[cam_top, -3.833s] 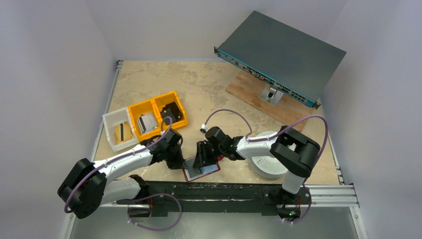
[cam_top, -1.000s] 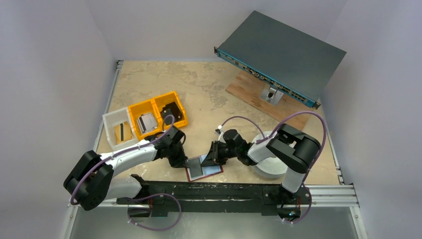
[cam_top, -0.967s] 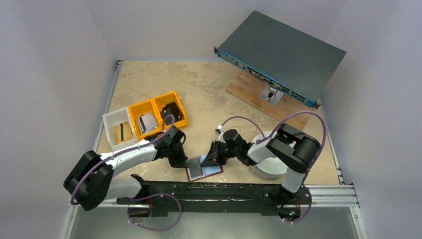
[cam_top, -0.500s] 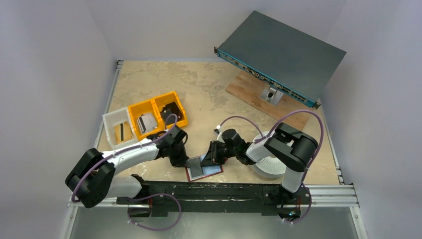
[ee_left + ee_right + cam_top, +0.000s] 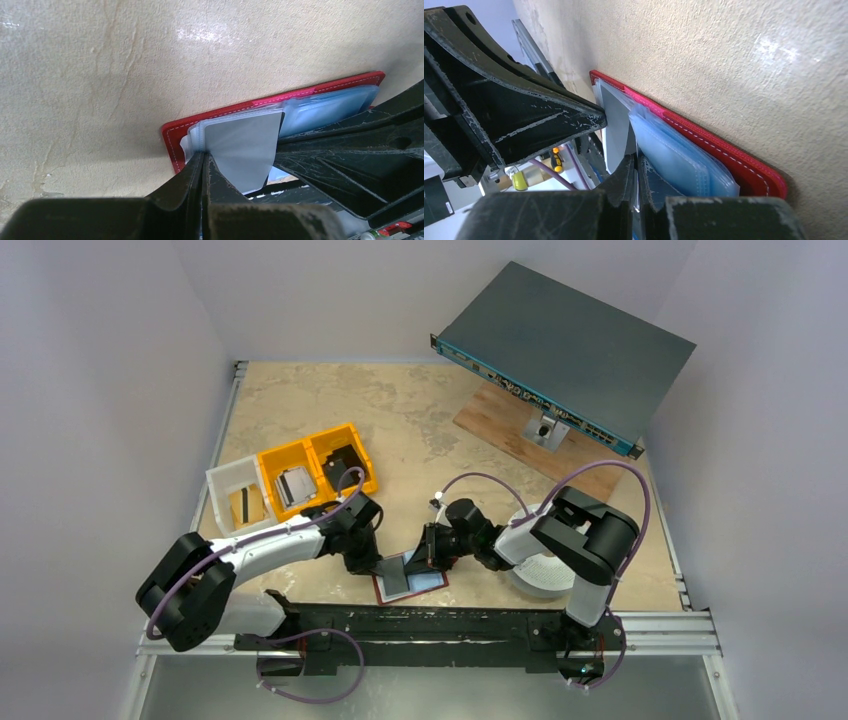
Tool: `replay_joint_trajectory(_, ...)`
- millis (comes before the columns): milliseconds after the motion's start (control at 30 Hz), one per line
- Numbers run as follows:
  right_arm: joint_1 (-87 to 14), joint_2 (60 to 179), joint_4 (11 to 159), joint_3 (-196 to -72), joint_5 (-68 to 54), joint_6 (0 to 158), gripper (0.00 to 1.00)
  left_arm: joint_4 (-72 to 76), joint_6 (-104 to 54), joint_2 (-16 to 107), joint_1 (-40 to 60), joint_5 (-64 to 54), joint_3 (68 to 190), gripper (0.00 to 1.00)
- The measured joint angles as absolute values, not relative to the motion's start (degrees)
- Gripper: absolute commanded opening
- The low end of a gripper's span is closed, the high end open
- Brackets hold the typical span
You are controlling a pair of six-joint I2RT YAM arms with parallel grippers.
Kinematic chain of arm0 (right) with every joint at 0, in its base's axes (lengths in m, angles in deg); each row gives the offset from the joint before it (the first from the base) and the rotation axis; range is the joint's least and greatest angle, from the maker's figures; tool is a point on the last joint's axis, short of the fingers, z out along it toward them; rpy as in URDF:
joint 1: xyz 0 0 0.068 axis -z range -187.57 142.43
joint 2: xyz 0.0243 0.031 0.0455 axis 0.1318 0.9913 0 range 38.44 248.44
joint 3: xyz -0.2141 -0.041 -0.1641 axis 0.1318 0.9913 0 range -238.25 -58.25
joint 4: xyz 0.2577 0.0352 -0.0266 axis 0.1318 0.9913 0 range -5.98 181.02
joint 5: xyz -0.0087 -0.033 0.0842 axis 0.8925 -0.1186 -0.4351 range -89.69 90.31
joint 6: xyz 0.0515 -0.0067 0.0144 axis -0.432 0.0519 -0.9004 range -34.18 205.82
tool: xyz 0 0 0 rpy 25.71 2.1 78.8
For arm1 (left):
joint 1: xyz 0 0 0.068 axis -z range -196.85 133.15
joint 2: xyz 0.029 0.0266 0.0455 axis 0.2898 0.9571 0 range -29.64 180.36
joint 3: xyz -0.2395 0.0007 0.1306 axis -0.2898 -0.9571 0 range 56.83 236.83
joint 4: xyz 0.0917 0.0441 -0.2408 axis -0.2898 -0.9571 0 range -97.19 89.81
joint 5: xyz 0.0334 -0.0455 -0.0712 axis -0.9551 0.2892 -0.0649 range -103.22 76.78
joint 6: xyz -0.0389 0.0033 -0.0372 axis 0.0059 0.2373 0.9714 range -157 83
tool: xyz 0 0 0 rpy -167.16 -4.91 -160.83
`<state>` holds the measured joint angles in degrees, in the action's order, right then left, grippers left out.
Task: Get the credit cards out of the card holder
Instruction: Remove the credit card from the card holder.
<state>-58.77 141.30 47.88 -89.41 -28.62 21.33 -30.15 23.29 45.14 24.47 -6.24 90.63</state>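
The card holder [image 5: 431,583] lies open and face up just inside the desk's [image 5: 400,415] near edge, about midway along it. Its long axis runs nearly along that edge and its pale blue sleeves show. A grey card [image 5: 245,145] sits on its left half, long axis crosswise to the holder's, pointing away from the near edge. The left claw [image 5: 202,161] is pressed closed at the card's left corner, where a clear sleeve [image 5: 192,137] wraps it; whether it pinches sleeve, card or both I cannot tell. The right claw [image 5: 634,172] is closed on the card's opposite edge. Farther off, toward the left edge, a gold card [image 5: 247,505] stands in a white bin [image 5: 226,484].
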Motion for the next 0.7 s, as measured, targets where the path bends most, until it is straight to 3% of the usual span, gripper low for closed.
replay_joint_trajectory(67,-58.77,141.13,48.17,-89.41,-28.46,21.49,0.0,-30.37,23.25,45.16,24.56,-6.53,90.74,0.0)
replay_joint_trajectory(200,-59.03,140.23,49.24,-89.41,-27.48,21.99,0.0,-30.69,23.23,45.14,24.76,-7.14,90.85,0.14)
replay_joint_trajectory(300,-59.3,139.23,50.55,-89.41,-26.36,22.34,0.0,-30.56,23.27,44.92,24.95,-7.49,90.87,0.17)
replay_joint_trajectory(700,-59.32,136.54,54.94,-89.41,-23.04,23.28,0.0,-32.2,21.98,43.61,25.19,-9.67,90.7,0.04)
